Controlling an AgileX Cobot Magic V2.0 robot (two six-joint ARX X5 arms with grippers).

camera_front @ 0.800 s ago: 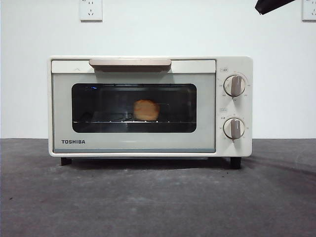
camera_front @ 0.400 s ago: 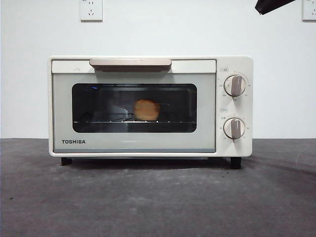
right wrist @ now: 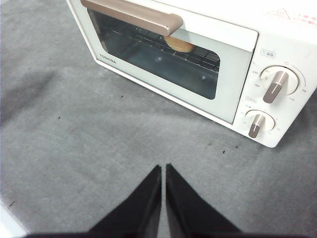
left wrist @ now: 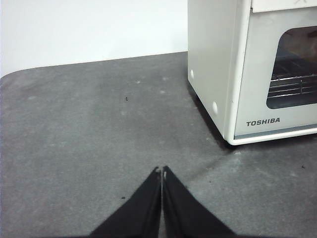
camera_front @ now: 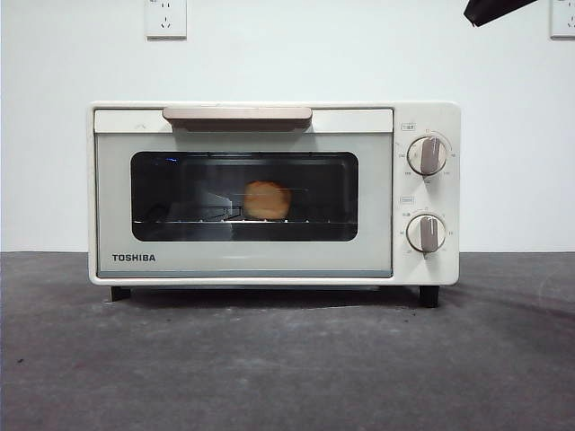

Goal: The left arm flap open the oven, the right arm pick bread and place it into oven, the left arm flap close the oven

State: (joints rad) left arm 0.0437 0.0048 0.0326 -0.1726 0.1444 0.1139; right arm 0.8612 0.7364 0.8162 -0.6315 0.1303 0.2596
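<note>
The cream-white TOSHIBA oven (camera_front: pixel 243 269) stands on the grey table with its door shut and its beige-brown handle (camera_front: pixel 237 114) at the top. The golden bread (camera_front: pixel 267 200) sits on the wire rack inside, seen through the dark window; it also shows in the right wrist view (right wrist: pixel 178 44). My left gripper (left wrist: pixel 162 171) is shut and empty, low over the table beside the oven's side wall (left wrist: pixel 210 74). My right gripper (right wrist: pixel 163 168) is shut and empty, above the table in front of the oven (right wrist: pixel 237 54). A black arm tip (camera_front: pixel 494 9) shows at the top right of the front view.
Two round knobs (camera_front: pixel 427 154) sit on the oven's right panel. White wall sockets (camera_front: pixel 165 18) hang on the wall behind. The grey tabletop (camera_front: pixel 287 359) stretches in front of the oven and beside it (left wrist: pixel 99 124).
</note>
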